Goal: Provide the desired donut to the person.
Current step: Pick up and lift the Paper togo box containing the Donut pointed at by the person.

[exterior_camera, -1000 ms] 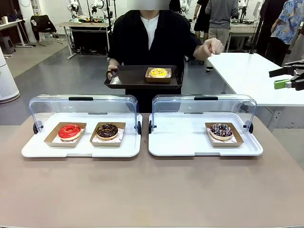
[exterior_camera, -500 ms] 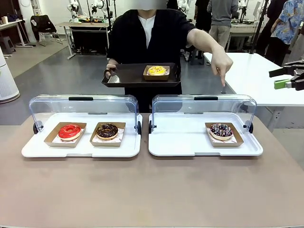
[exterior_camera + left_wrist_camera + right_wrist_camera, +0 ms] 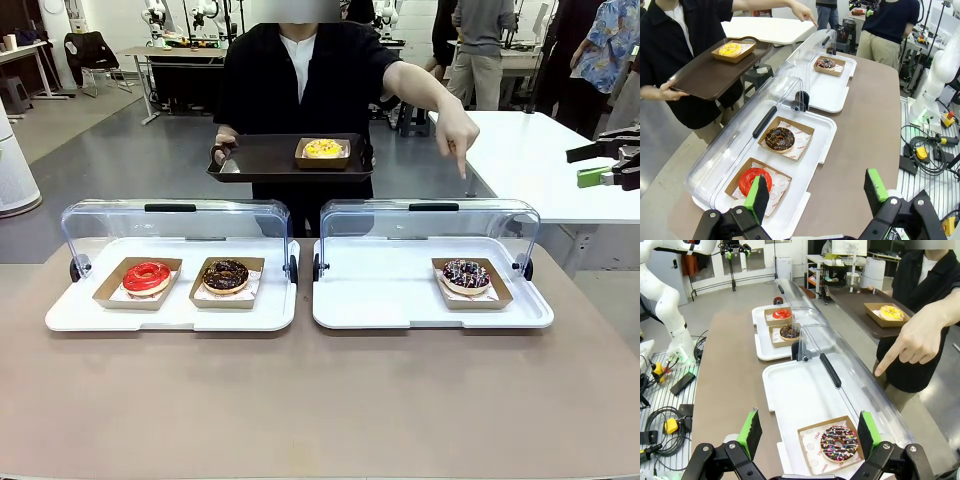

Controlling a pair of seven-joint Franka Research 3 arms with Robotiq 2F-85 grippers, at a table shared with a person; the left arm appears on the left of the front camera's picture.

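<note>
Open and empty: left pincer [image 3: 816, 192], right pincer [image 3: 809, 432]. The person [image 3: 300, 90], holding a tray [image 3: 260, 160], points, apparently at the sprinkled donut [image 3: 466, 273], boxed at 2 o'clock on the counter [image 3: 320, 400].

A long brown-topped table [image 3: 320, 400] spans the foreground. On its left half sits a white plastic display tray with a raised clear domed lid [image 3: 170, 312]. Inside, in brown card trays, are a red-glazed ring donut [image 3: 147, 276] nearer the table's left end and a chocolate-glazed ring donut [image 3: 225, 274] nearer its middle. Beyond the table's far right corner stands a white rectangular table [image 3: 530, 160]. Beyond its far left corner is a white rounded floor appliance [image 3: 12, 170]. Off its near edge lies a yellow button box [image 3: 916, 153].
</note>
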